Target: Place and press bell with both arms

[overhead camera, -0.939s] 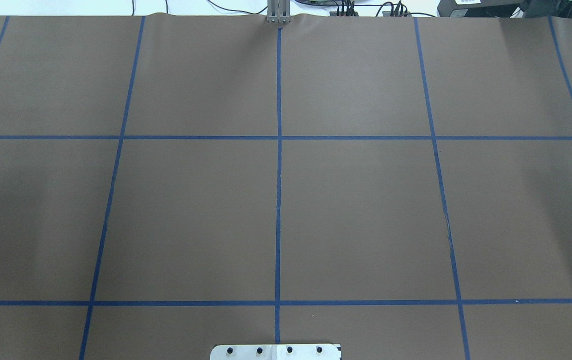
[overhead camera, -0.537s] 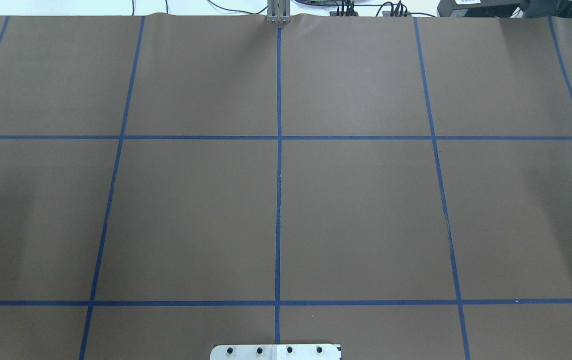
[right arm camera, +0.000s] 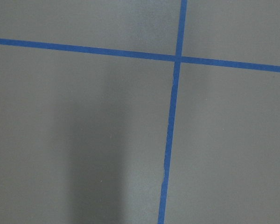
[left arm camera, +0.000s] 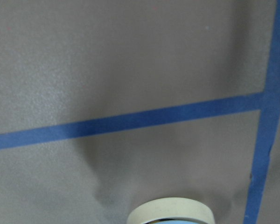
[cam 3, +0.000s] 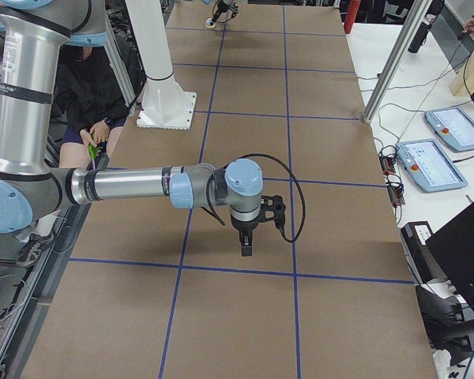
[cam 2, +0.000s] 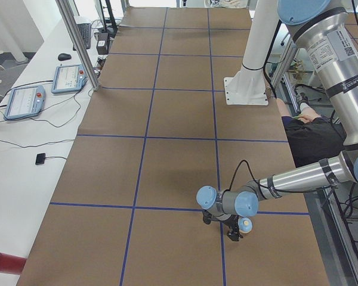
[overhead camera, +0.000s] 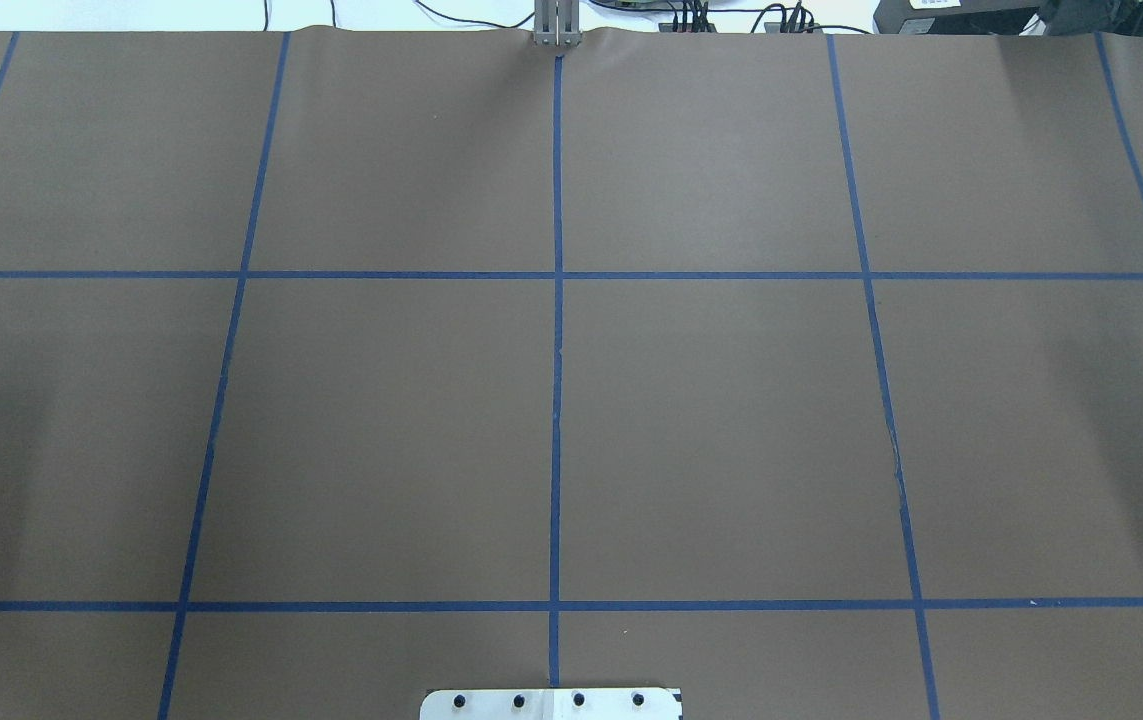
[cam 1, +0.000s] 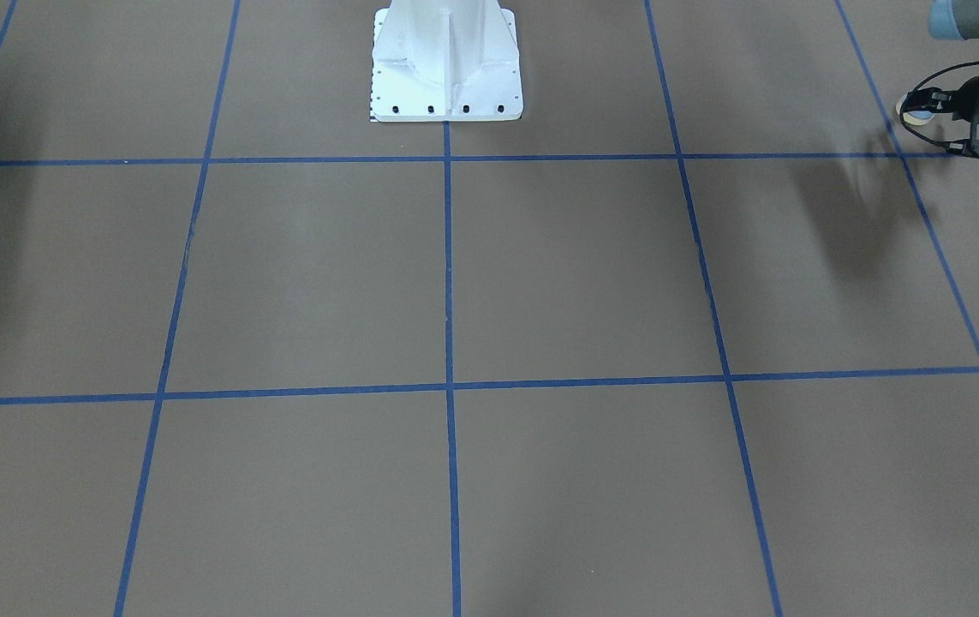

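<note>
Brown mat (overhead camera: 381, 430) unchanged — left end effector (cam 1: 930, 114) open beside bell (cam 1: 915, 108) | right end effector (cam 3: 246, 249) — empty

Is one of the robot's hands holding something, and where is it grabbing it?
The left hand is open beside the bell, not holding it. The right hand carries nothing visible.

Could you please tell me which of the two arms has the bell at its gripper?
The left arm: the bell sits at its gripper. The right gripper shows nothing in it.
</note>
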`<action>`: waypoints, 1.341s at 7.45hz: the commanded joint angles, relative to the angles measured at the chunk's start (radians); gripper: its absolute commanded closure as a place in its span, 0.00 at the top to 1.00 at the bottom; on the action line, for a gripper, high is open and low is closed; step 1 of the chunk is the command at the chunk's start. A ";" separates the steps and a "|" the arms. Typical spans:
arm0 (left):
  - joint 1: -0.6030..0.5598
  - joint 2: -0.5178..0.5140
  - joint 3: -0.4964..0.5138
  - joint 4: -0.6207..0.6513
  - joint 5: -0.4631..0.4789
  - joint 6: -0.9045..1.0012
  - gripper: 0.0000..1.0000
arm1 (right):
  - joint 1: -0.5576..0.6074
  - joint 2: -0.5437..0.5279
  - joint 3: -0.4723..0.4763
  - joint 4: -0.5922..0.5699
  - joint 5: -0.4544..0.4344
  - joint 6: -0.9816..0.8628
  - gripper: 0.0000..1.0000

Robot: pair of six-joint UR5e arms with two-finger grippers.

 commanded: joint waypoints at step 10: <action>0.082 0.049 0.002 -0.111 -0.011 -0.111 1.00 | 0.000 0.001 0.000 0.000 0.000 0.005 1.00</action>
